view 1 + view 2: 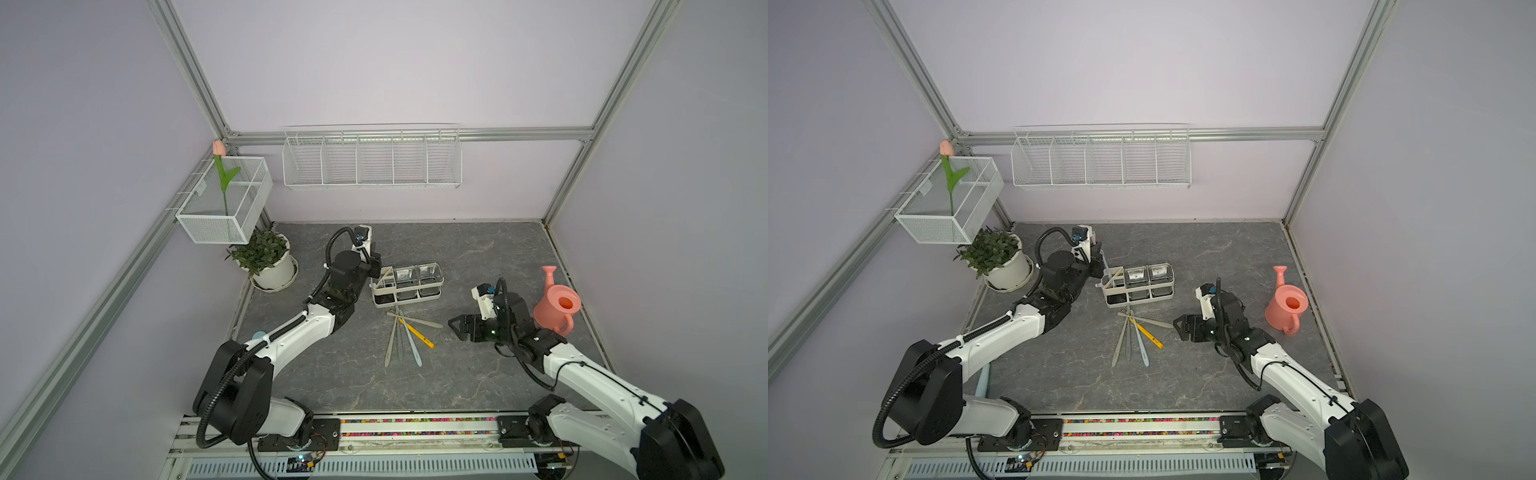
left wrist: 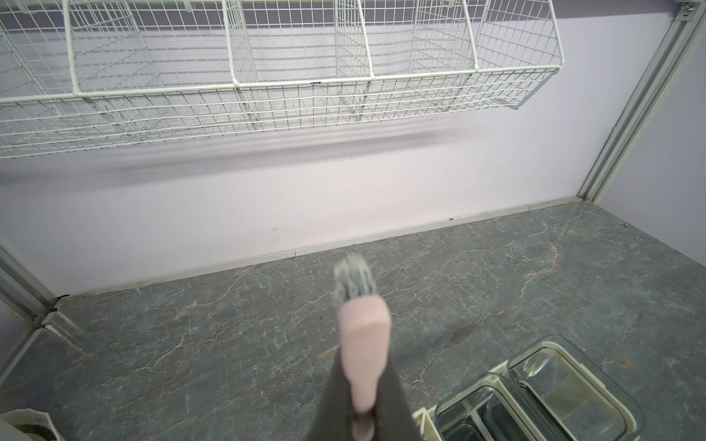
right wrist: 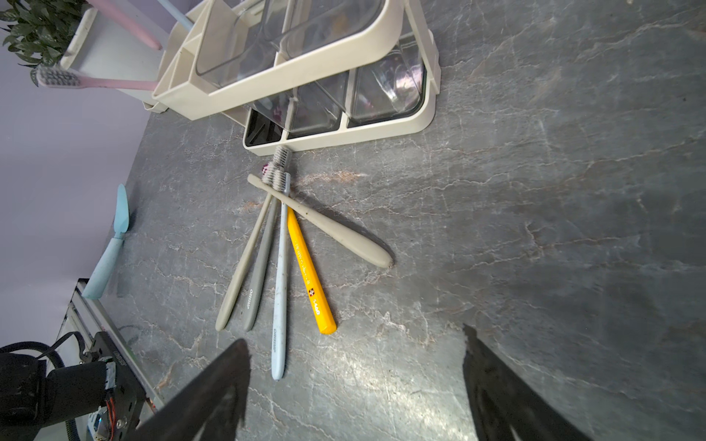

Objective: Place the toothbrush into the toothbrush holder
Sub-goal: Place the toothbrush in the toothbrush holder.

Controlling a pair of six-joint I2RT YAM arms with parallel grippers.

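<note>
Long white wire basket (image 1: 372,166) hung on the back wall, five sections across; white mesh box (image 1: 210,228) hooked on the left rail, pink tulip (image 1: 219,148) standing in it; just below, a leafy plant (image 1: 259,249) in a white pot (image 1: 278,274); pink watering can (image 1: 555,309) sat upright near the right edge of the grey marbled tabletop (image 1: 478,249).

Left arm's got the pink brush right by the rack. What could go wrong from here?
1. The left tool grips the pink toothbrush beside the toothbrush holder, at its narrow divided end; a misaligned handle may catch the rim and shove the rack.
2. Five loose toothbrushes lie crossed, heads at the holder's base; a shoved rack would likely scatter them toward the open right tool.
</note>
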